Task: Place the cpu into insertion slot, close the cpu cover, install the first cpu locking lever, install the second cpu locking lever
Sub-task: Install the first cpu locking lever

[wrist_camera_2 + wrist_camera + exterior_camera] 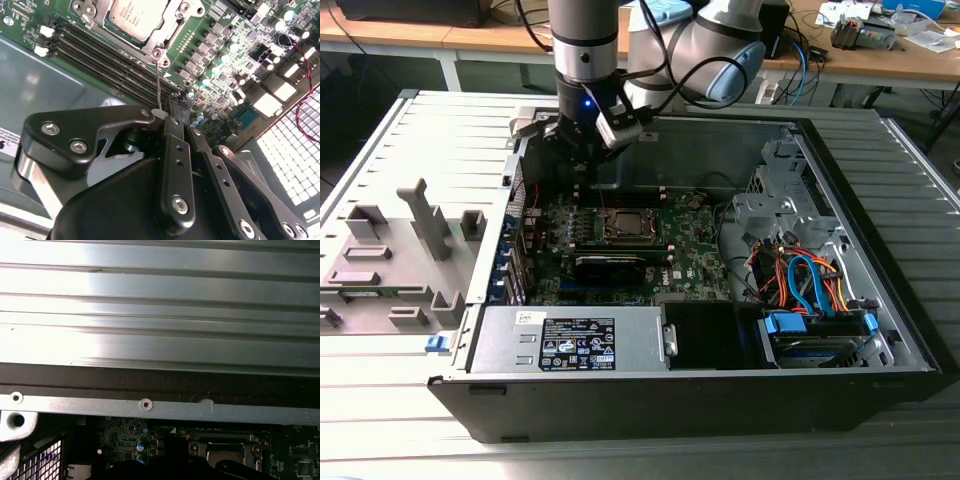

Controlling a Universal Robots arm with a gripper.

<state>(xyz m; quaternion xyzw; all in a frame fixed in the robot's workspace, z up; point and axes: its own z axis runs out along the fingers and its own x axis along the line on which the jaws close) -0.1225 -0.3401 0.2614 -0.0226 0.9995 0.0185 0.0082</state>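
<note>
- Already the cpu (136, 15) is seated in the insertion slot (626, 224), mid-motherboard (235, 75).
- The gripper (172, 107) is closed on a thin locking lever (159, 85).
- Steady, sideways-free pressure is judged necessary.

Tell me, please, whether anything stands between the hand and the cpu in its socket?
The thin locking lever does. In the second wrist view the hand sits over the memory slots, beside the cpu, with the lever and socket frame between.

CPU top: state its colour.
Silvery grey, the cpu sitting in its socket; the second wrist view shows it best.
</note>
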